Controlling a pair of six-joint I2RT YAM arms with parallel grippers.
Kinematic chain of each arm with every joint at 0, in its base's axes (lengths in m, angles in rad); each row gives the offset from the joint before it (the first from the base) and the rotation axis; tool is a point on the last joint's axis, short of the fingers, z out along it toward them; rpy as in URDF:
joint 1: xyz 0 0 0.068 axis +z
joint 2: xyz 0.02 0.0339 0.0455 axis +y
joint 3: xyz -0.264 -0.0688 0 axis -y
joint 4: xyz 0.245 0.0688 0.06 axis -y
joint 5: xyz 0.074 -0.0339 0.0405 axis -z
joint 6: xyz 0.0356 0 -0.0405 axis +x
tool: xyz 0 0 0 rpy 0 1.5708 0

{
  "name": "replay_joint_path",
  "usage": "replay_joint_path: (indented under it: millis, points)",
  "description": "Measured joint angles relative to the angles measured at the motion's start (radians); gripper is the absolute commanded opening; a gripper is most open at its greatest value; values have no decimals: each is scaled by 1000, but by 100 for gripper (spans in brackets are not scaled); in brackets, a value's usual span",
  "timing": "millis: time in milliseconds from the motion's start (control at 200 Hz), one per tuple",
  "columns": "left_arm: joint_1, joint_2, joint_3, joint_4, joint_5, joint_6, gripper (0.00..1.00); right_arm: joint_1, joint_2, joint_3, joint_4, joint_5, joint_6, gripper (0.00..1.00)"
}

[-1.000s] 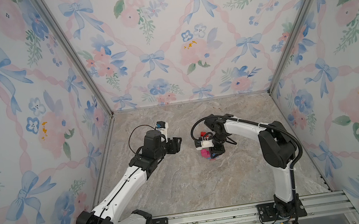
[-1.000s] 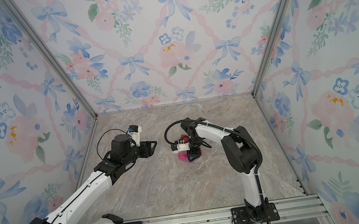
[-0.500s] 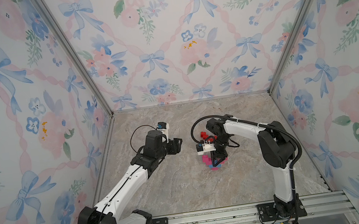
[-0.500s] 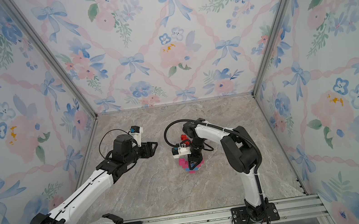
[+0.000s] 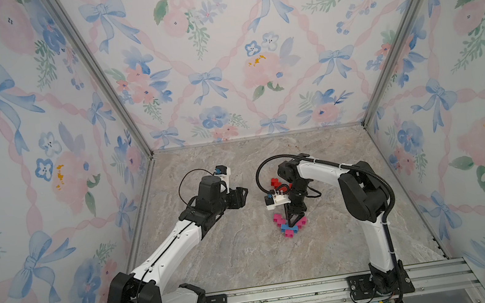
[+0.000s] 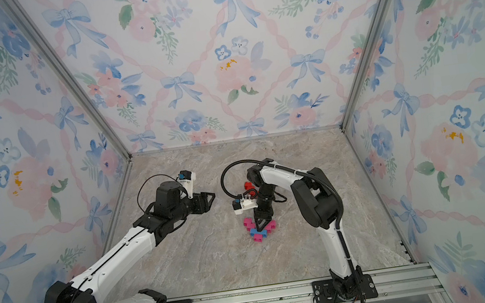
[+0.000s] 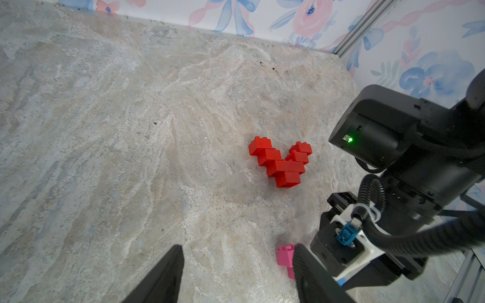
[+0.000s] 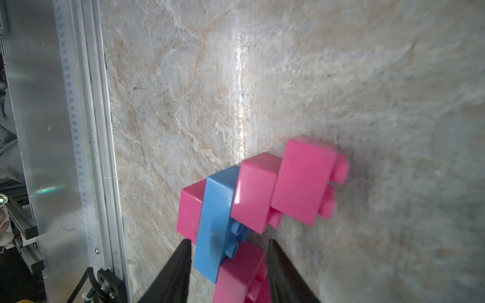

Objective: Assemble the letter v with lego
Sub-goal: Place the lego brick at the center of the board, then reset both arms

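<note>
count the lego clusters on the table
2: a red cluster lying alone farther back, and a pink and blue cluster between the right gripper's jaws. The right arm may hide loose bricks.

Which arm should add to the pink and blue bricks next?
Neither; their V already looks complete. The right hand straddles the pink and blue bricks; the left hand hangs open and empty, apart from them.

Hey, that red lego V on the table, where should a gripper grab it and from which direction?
Take the red V by its tip brick, coming down from above. It seems to lie flat on the table, and that brick alone has two free, smooth, parallel sides for the jaws. The V's two strokes are stepped and studded, so they are likely poorer holds.
</note>
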Motion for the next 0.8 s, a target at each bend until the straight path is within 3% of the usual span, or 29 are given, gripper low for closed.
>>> replay_joint_path:
  millis: [205,310,375,455,500,530,680,800]
  points:
    - [0,0,0,3,0,0,70,-41,0,37,24,25,39,66]
    - [0,0,0,3,-5,0,70,-74,-56,4,129,64,151,81]
    - [0,0,0,3,-28,0,71,-98,-142,-72,239,108,257,82]
    - [0,-7,-7,9,-119,6,77,-137,-284,-191,378,169,411,92]
    - [1,-14,-19,23,-192,7,89,-167,-376,-265,465,206,498,100]
    - [2,-20,-32,43,-248,17,98,-190,-428,-307,514,234,560,97]
    - [37,-23,-159,231,-465,98,98,-341,-638,-529,760,378,834,97]
    - [102,27,-280,399,-538,149,98,-433,-695,-705,922,483,978,97]
